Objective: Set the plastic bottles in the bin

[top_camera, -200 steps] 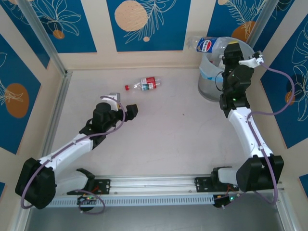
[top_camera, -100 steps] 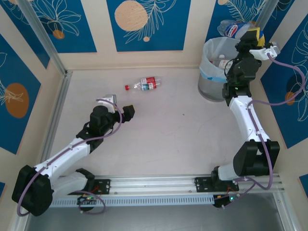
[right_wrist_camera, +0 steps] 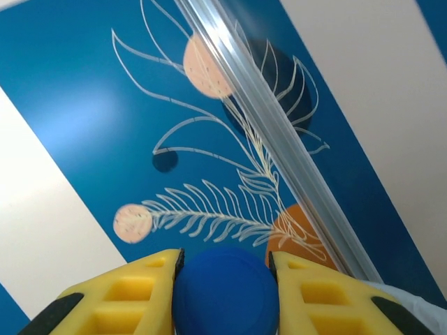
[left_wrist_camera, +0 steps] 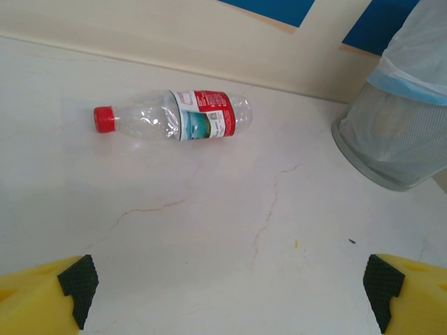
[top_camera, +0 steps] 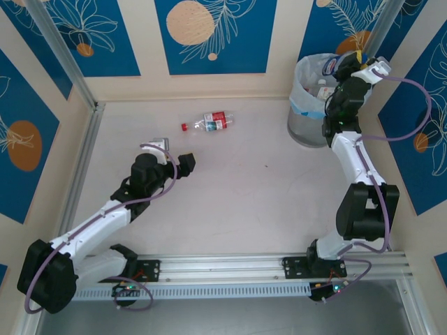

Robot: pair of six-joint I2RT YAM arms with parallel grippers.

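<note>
While the bin (top_camera: pixel 304 124) is standing in the far right corner, the right gripper (top_camera: pixel 351 66) is hanging at its far rim, pinching a blue-capped bottle (right_wrist_camera: pixel 225 296) between yellow fingers (right_wrist_camera: pixel 133 286). Release looks like the step in hand: best letting go only once the bottle is fully inside the liner, so it is not bouncing out. The left gripper (left_wrist_camera: pixel 228 285) is sitting spread wide and empty, low over the table (left_wrist_camera: pixel 209 230). The red-capped bottle (left_wrist_camera: pixel 174 118) is lying on its side well ahead of it, left of centre.

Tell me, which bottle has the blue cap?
The held bottle, clamped in the right pincer near the bin. The table bottle, lying on its side, has a red cap.
</note>
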